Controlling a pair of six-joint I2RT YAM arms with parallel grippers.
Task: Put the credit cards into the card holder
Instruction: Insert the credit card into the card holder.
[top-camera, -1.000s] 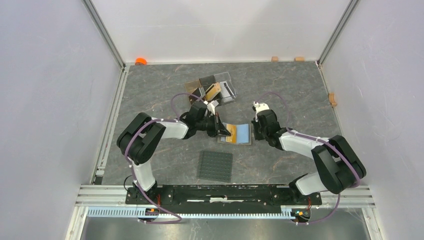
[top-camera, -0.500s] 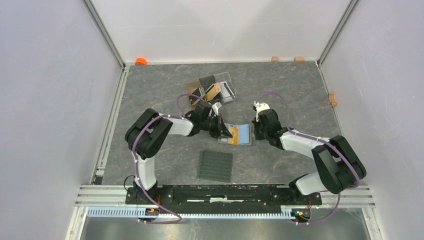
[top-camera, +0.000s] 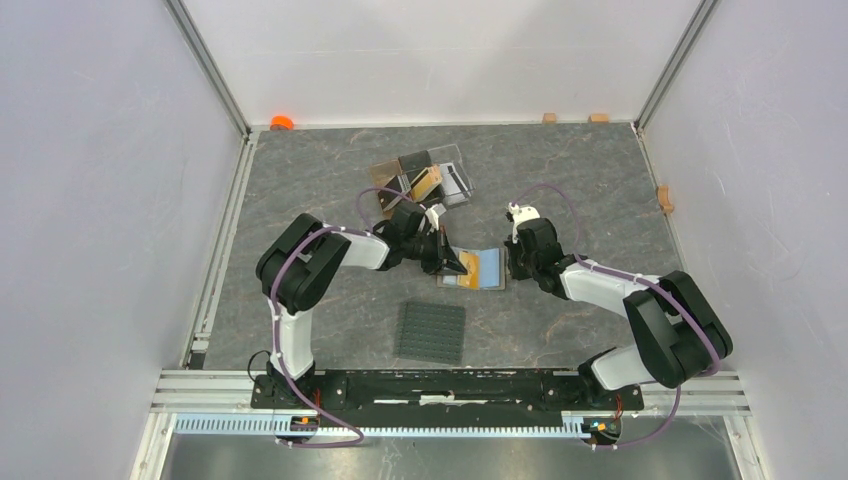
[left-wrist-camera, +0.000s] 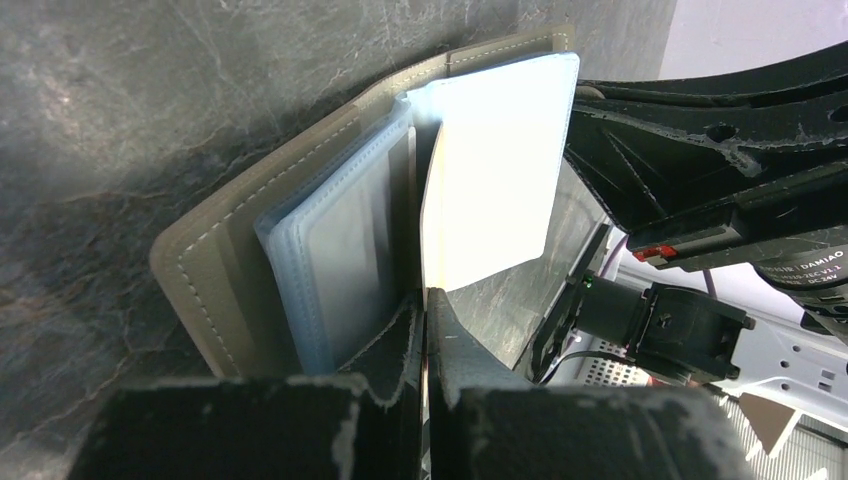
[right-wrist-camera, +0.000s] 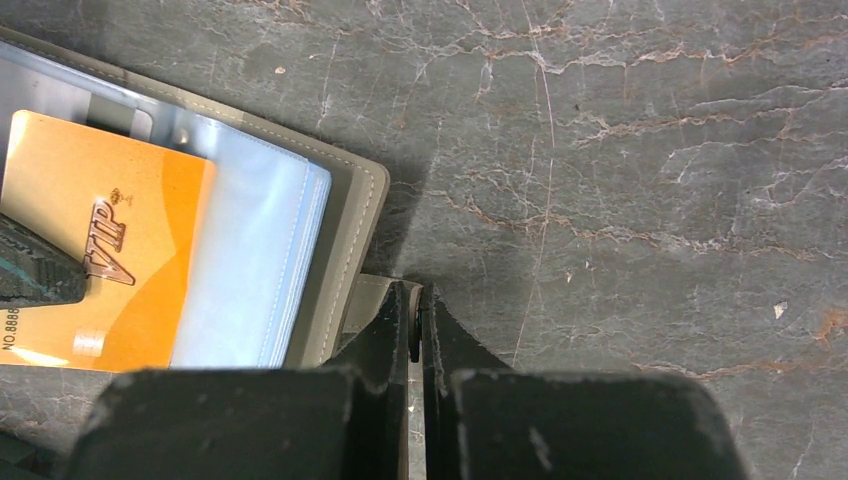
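The olive card holder (top-camera: 484, 266) lies open mid-table, its clear bluish pockets (right-wrist-camera: 250, 250) facing up. My left gripper (top-camera: 447, 258) is shut on the edge of a gold-orange credit card (right-wrist-camera: 110, 250) marked VIP. That card lies over the holder's left pockets and looks washed-out pale in the left wrist view (left-wrist-camera: 490, 170). There the left gripper (left-wrist-camera: 425, 300) pinches the card's near edge above the open holder (left-wrist-camera: 210, 270). My right gripper (top-camera: 510, 262) is shut on the holder's snap tab (right-wrist-camera: 372, 290) at its right edge, right gripper (right-wrist-camera: 415, 295).
A clear stand (top-camera: 460, 160) holding more cards stands at the back, just beyond the left gripper. A dark grey studded mat (top-camera: 431, 332) lies in front of the holder. An orange object (top-camera: 281, 122) sits at the back left corner.
The left arm has swung right and its gripper has carried the orange card a little further over the holder. The right gripper has stayed on the tab.
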